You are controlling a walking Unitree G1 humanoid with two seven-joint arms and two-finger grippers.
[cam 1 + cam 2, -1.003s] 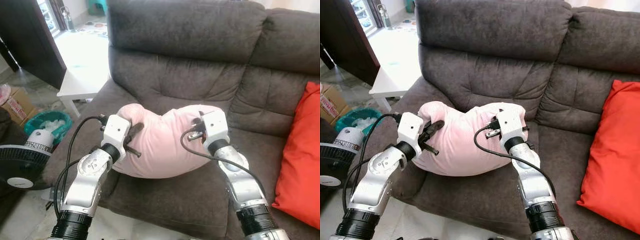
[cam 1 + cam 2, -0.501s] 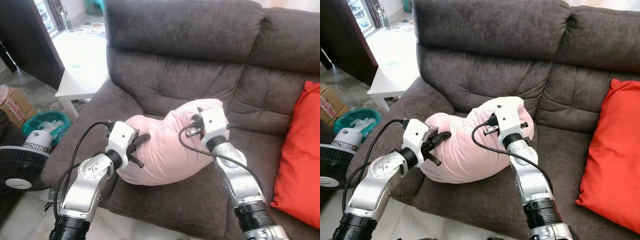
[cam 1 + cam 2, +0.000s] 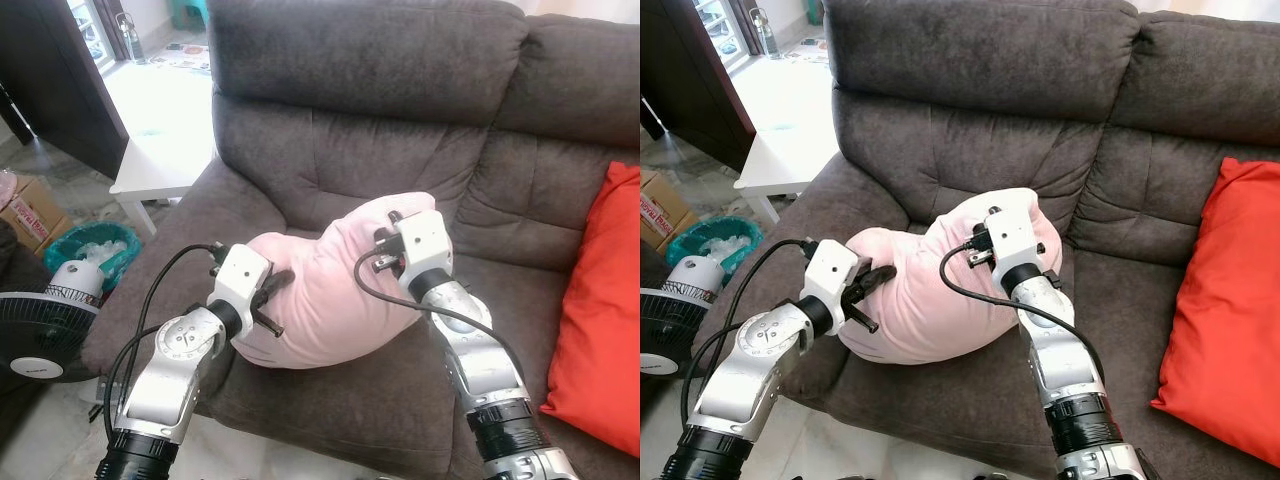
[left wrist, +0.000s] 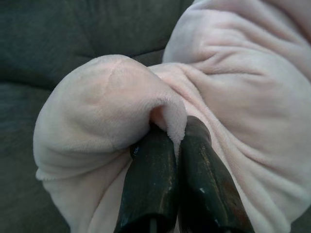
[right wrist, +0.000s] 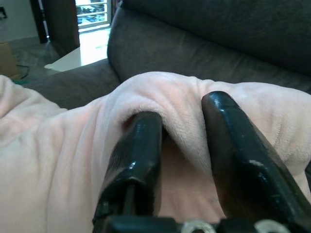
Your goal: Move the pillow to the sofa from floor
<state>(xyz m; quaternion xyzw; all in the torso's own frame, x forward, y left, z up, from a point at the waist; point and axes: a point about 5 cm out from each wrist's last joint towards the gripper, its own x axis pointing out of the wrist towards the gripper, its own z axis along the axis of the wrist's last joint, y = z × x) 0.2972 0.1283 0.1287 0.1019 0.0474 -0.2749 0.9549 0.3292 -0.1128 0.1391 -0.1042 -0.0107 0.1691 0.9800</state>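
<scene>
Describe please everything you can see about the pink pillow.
The pink pillow is soft, plush-looking fabric, pale pink, bunched and creased rather than flat. It lies on the dark grey sofa seat, its lower end near the front edge and its upper end raised toward the backrest. The left gripper pinches a fold at the lower end; the right gripper clamps a thicker fold at the raised end.
</scene>
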